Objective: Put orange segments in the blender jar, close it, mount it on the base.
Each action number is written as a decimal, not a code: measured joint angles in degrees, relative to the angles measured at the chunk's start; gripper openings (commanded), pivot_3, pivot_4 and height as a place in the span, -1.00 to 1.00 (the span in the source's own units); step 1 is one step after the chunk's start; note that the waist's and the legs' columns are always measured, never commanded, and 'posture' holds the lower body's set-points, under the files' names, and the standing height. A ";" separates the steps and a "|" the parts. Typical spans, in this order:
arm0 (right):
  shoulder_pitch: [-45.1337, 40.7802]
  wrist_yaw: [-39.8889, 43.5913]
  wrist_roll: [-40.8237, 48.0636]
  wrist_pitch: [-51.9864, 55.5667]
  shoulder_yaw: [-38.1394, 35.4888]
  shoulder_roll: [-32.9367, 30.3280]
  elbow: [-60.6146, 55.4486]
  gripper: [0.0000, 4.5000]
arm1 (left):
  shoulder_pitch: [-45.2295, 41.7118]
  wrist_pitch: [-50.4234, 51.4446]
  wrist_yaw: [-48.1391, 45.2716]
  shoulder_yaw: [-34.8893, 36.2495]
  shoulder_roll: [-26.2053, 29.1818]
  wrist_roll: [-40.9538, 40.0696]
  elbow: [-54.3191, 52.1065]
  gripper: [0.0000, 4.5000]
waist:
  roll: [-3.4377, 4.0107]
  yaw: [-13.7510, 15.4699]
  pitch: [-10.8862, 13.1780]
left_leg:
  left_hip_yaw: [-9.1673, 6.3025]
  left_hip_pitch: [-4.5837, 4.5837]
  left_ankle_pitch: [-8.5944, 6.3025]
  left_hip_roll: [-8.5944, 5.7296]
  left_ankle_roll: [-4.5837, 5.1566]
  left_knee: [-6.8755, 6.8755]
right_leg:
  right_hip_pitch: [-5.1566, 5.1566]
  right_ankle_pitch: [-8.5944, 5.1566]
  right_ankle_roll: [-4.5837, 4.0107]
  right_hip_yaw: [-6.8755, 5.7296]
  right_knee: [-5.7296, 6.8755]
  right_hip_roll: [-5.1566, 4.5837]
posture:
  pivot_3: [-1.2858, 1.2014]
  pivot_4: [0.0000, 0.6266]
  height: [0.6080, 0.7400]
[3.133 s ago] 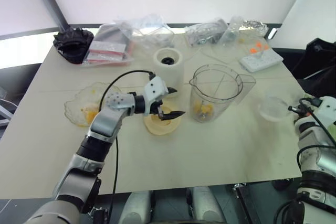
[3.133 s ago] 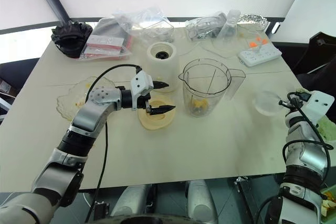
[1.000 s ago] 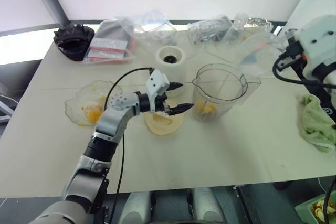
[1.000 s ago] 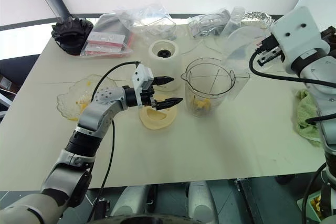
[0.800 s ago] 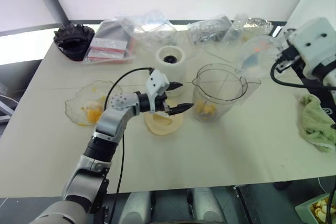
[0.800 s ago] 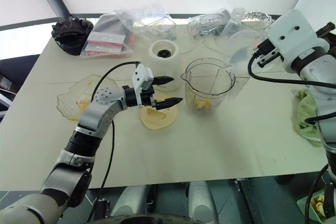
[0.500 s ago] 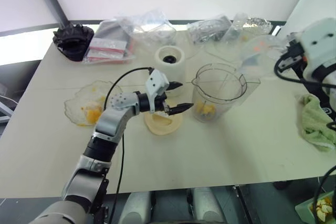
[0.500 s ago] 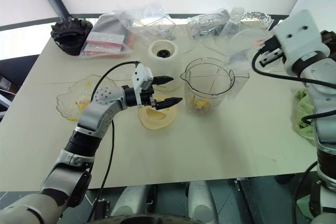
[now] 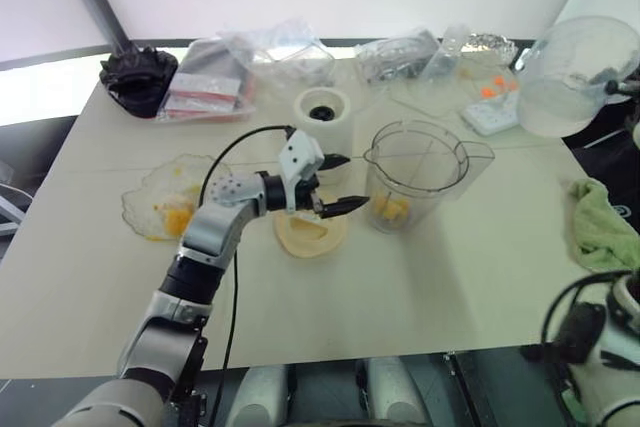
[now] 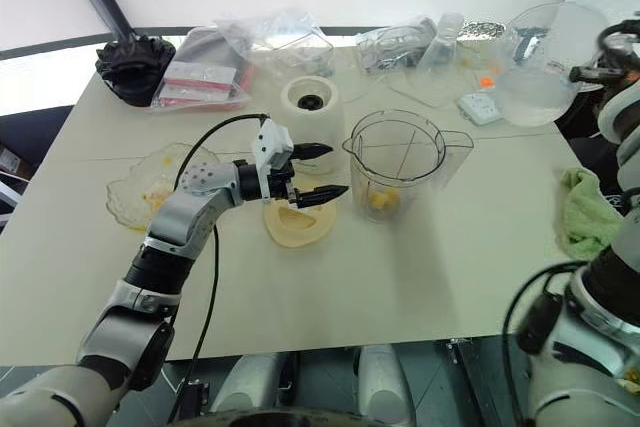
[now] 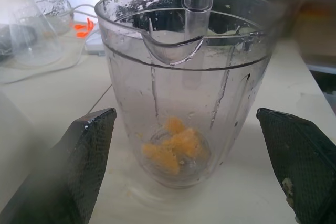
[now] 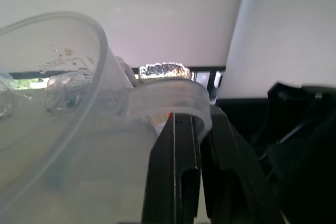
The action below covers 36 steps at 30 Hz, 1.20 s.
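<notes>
The blender jar stands upright and uncovered at the table's middle, with orange segments lying at its bottom. My left gripper is open and level, just left of the jar, its fingers pointing at the jar's side without touching it. Under that gripper lies a flat cream lid. The base stands behind the lid, its dark socket facing up. My right gripper is raised at the far right, shut on the tab of a clear plastic cup.
A shallow glass dish with orange pieces sits at the left. Plastic bags, a black object and a white power strip line the back edge. A green cloth lies on the table's right edge.
My right arm has swung to the right and rolled, carrying the clear cup to the right edge of the view. The left gripper and jar have not moved.
</notes>
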 measured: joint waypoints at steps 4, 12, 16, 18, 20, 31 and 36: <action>-3.20 -4.39 -0.37 4.82 -8.02 5.64 -0.56 -0.99 | -0.07 -0.24 -0.15 -0.09 0.15 0.05 0.60 1.00 | 0.01 0.12 -0.02 | -0.04 -0.01 0.00 -0.01 0.00 -0.01 | -0.04 0.01 0.01 -0.04 0.11 0.01 | 0.03 -0.52 1.00; 4.70 -6.71 -0.19 -6.47 -14.87 15.55 3.83 -0.99 | -0.55 -0.45 -0.29 -0.09 0.20 0.12 1.63 1.00 | 0.05 -0.10 -0.03 | 0.05 0.03 0.00 -0.07 0.00 -0.01 | -0.06 0.02 0.03 -0.02 0.23 0.01 | 0.03 -0.52 1.00; 9.21 -7.08 0.46 -17.44 -16.62 17.78 12.37 -0.99 | -0.66 -0.56 -0.48 -0.07 0.37 0.14 1.67 1.00 | 0.09 -0.17 -0.04 | 0.11 0.08 0.00 -0.08 0.00 -0.01 | -0.06 0.02 0.03 -0.01 0.36 0.01 | 0.03 -0.52 1.00; 10.82 -7.05 1.18 -22.67 -16.55 17.90 16.04 -0.99 | -0.66 -0.56 -0.76 -0.06 0.44 0.14 1.69 1.00 | 0.14 -0.22 -0.04 | 0.12 0.12 0.00 -0.08 0.00 0.00 | -0.07 0.01 0.03 0.00 0.47 0.01 | 0.03 -0.52 1.00; 11.15 -7.30 2.21 -27.31 -16.77 17.88 19.87 -0.99 | -0.67 -0.55 -0.97 -0.05 0.46 0.13 1.69 1.00 | 0.13 -0.42 -0.04 | 0.12 0.16 0.00 -0.08 0.00 0.00 | -0.07 0.01 0.02 0.01 0.52 0.03 | 0.03 -0.52 1.00; 12.65 -10.25 4.60 -46.35 -12.60 16.20 41.80 -0.99 | -0.67 -0.45 -1.28 -0.04 0.80 0.12 1.64 1.00 | 0.16 -0.49 -0.05 | 0.27 0.22 0.01 -0.08 0.01 0.00 | -0.07 -0.01 0.01 0.05 0.62 0.05 | 0.03 -0.52 1.00; 13.37 -10.43 4.59 -50.60 -8.66 14.21 47.46 -0.99 | -0.63 -0.32 -1.22 -0.04 1.14 0.12 1.07 1.00 | 0.17 -0.49 -0.05 | 0.27 0.22 0.01 -0.08 0.01 0.00 | -0.07 -0.01 0.01 0.06 0.61 0.05 | 0.03 -0.52 1.00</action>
